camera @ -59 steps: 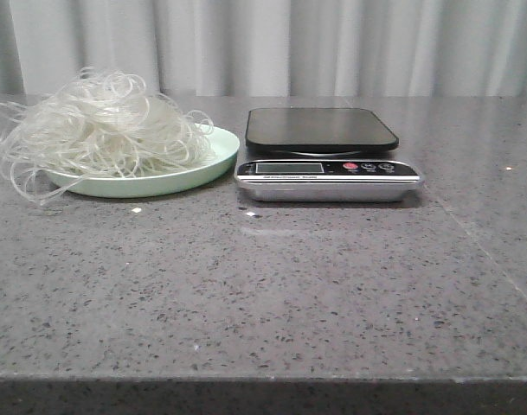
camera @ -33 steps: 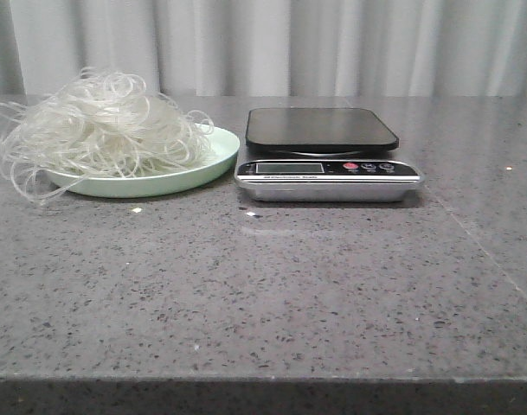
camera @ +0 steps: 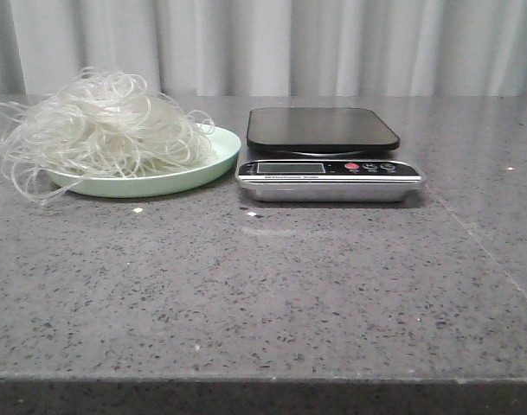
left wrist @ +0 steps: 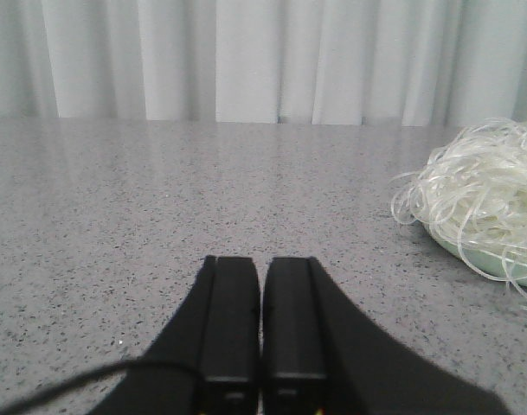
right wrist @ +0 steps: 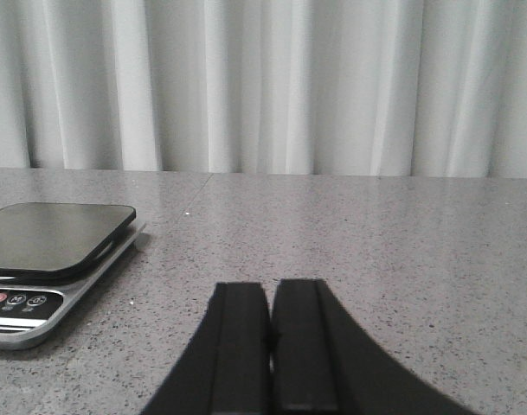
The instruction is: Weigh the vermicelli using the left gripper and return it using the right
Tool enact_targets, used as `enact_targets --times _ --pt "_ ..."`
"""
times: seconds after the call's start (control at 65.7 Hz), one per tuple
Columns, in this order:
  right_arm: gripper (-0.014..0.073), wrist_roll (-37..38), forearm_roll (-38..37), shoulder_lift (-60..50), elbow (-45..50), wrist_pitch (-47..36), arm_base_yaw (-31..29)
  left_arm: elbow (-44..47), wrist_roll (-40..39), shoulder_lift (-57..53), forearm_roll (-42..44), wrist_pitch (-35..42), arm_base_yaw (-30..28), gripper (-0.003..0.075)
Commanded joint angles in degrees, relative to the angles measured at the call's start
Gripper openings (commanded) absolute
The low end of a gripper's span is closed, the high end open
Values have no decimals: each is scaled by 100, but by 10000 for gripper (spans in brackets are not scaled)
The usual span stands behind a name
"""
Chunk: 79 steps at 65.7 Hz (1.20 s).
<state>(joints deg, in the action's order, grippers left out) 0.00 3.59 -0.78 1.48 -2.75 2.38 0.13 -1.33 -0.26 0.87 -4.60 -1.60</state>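
The vermicelli (camera: pixel 103 125), a fluffy tangle of whitish strands, lies heaped on a pale-green plate (camera: pixel 213 164) at the back left of the table. It also shows in the left wrist view (left wrist: pixel 484 186). A kitchen scale (camera: pixel 324 130) with a black platform and silver front stands just right of the plate, with nothing on its platform; it also shows in the right wrist view (right wrist: pixel 51 233). My left gripper (left wrist: pixel 261 264) is shut and empty, low over the table, apart from the vermicelli. My right gripper (right wrist: pixel 270 290) is shut and empty, apart from the scale. Neither gripper shows in the front view.
The grey speckled stone table (camera: pixel 263 285) runs to a front edge near the camera. White curtains (camera: pixel 332 43) hang behind the table. Loose noodle strands hang over the plate's left rim (camera: pixel 21 186).
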Motion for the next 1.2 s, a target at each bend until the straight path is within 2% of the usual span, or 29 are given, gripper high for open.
enact_targets --times 0.0,0.107,0.183,0.441,0.685,1.05,1.142,1.187 --pt "157 0 -34 -74 -35 -469 -30 44 -23 -110 -54 845 47 127" --pt "157 0 -34 -74 -35 -469 -30 -1 -55 -110 -551 2142 47 127" --pt "157 0 -34 -74 -35 -469 -30 -256 -55 -103 -563 2402 47 127" --pt "157 0 -34 -74 -35 -469 -30 -2145 -55 857 -375 1120 47 127" --pt "157 0 -34 -74 -35 -469 -30 -3432 -55 2150 -385 -930 47 127" --pt "157 0 -34 -74 -35 -469 -30 -3476 -55 2991 -438 -853 47 135" --pt "157 0 -34 -74 -35 -469 -30 -3671 2 3126 -438 -942 141 202" --pt "157 0 -34 -74 -35 -469 -30 -3816 12 3224 -409 -1031 276 283"
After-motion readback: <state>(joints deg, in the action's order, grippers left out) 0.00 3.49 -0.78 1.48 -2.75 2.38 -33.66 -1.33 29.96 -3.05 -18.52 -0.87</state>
